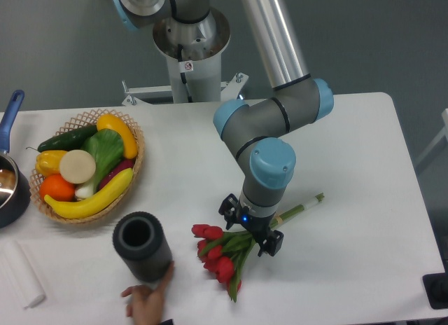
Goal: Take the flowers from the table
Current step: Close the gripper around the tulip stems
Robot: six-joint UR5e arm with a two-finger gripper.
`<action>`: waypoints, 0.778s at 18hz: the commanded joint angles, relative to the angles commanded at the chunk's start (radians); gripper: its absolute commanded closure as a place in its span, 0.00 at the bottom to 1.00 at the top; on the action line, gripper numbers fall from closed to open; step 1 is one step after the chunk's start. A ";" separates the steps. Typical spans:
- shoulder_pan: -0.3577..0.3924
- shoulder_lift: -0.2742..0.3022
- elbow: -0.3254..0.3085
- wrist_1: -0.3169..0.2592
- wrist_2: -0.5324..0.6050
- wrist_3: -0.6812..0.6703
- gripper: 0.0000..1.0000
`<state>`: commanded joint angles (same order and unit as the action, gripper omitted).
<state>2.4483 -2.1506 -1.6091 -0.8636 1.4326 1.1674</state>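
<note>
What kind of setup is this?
Likely a robotics lab test bench: bare white rounded-corner tabletop, grey-and-blue robot arm on a pedestal, and props like a woven basket of toy produce.

Basket: woven, round, left side of scene.
Basket contents: banana along near rim; orange; yellow pepper; cucumber; yellow squash; leafy green with white stalk; round pale slice.
Pot: dark, at left edge, blue handle, partly cropped.
Black cylinder: hollow, open end facing camera, near front edge.
White folded cloth: front-left corner.
</note>
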 joint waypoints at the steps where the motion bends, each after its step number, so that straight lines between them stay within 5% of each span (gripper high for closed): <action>1: -0.006 -0.005 0.000 0.002 0.012 -0.002 0.00; 14: -0.026 -0.018 -0.023 0.075 0.025 -0.018 0.04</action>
<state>2.4222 -2.1690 -1.6321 -0.7885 1.4573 1.1490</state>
